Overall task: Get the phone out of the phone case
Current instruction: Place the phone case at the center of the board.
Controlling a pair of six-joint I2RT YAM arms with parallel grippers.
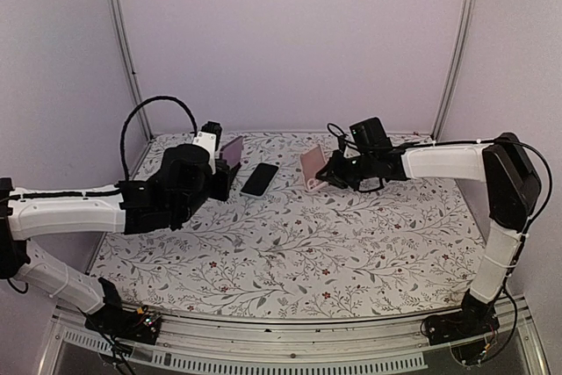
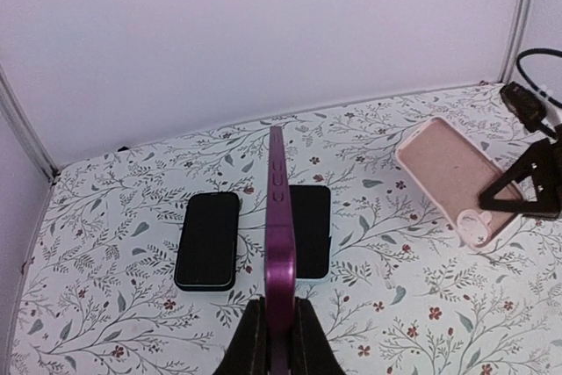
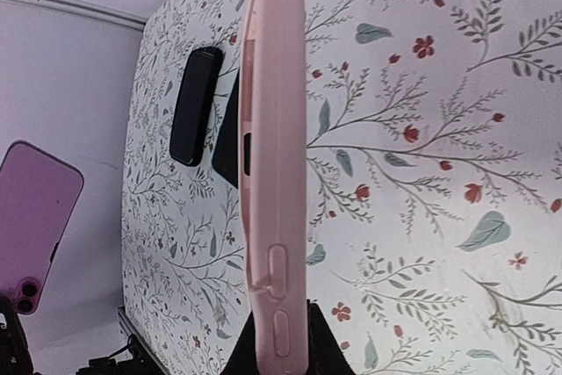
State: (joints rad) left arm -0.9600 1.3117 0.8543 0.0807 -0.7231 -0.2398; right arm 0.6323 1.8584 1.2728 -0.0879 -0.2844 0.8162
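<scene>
Pinching a purple case (image 2: 279,208), left claw (image 2: 279,331); right claw (image 3: 279,344) pinches a pink case (image 3: 274,129) (two black phones (image 2: 208,240) lie flat).

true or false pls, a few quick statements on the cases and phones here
1. The left gripper is shut on the purple case. True.
2. The pink case lies flat on the table. False: the right gripper holds it tilted up.
3. Two phones lie on the table. True.
4. A phone sits inside the pink case. False: the left wrist view shows its inside bare.
5. The phones are stacked. False: they lie side by side.
</scene>
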